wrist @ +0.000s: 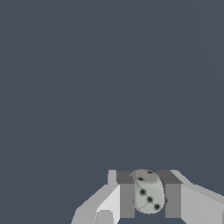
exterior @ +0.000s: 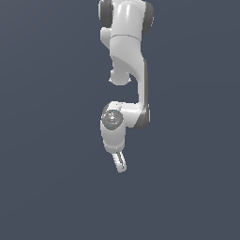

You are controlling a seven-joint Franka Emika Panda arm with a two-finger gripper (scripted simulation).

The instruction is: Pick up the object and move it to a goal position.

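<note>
Tool clamped on 1 object, pale w/ black dots, betw. 2 fingers.

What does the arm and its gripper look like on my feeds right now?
The arm is glossy white with rounded links, dark grey joint bands and a round grey cap with a whitish centre. The gripper has pale grey-white fingers with darker grey square pads. No cables or markings show.

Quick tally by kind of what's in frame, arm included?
Robot arm: 1
Gripper: 1, its fingers closed on the die
Pale spotted die: 1, seen only in the wrist view
Total: 3
</note>
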